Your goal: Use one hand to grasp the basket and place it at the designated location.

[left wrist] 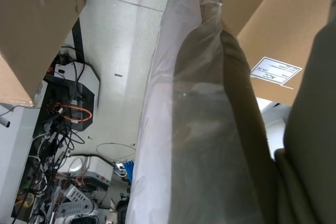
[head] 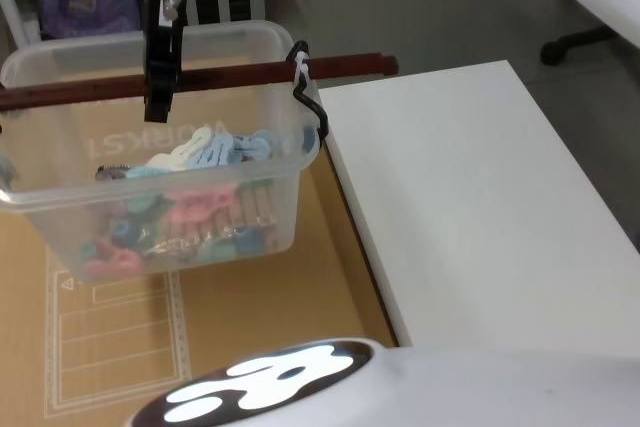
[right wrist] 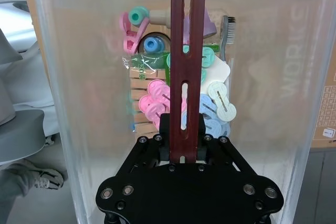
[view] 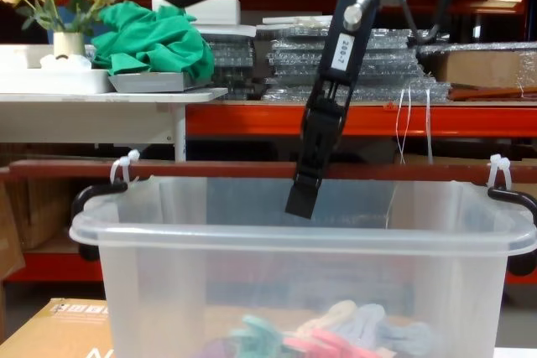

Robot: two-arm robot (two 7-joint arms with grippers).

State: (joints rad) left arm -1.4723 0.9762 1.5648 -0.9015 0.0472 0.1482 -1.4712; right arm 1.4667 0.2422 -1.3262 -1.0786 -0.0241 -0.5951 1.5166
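Right gripper (head: 157,107), long, narrow and black, sat in the upper left of the head view, closed tight on the long reddish-brown bar handle (head: 340,65). The right wrist view confirmed it: jaws pinched flat against the slotted bar, with no gap showing. The large clear frosted plastic basket (head: 285,187) hung straight below that grip, filling the left half of the head view above the brown cardboard sheet (head: 200,347). It carried a heap of pastel plastic clips (head: 200,152).

The key relation was that the bar's long axis ran left to right across the frame and the gripper crossed it at right angles. In the chest view the hold looked close to the bar's middle, so the load seemed balanced. The white tabletop (head: 480,197) lay open to the right of the basket.
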